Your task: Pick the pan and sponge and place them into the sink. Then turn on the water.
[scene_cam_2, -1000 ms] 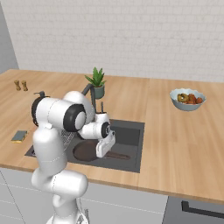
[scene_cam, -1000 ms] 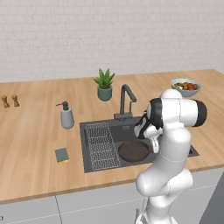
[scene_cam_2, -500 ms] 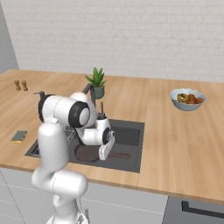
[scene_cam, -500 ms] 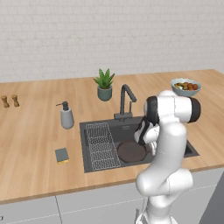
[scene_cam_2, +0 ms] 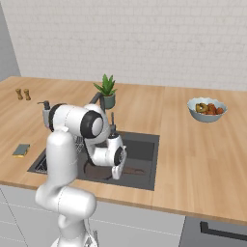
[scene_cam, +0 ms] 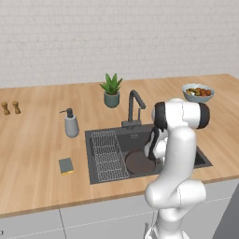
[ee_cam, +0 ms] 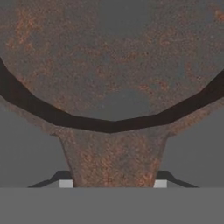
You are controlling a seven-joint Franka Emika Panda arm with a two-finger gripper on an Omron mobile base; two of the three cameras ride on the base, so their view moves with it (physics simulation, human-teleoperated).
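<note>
Gripper (scene_cam_2: 116, 176) lowered w/ pan (scene_cam: 139, 162) into sink (scene_cam: 186, 145).

base views: rear left/right, share sink (scene_cam: 200, 161) | hand view: close on pan (ee_cam: 113, 57)

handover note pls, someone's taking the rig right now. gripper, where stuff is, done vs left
Gripper: down in the sink, its fingertips either side of the pan handle; cannot tell whether it is gripping or has let go.
Pan: in the basin, beside the wire rack.
Sponge: on the counter left of the sink, untouched.
Faucet: no water visible.
Done: pan in the sink.
Left: release and lift clear if needed, move the sponge into the sink, turn on the water.
</note>
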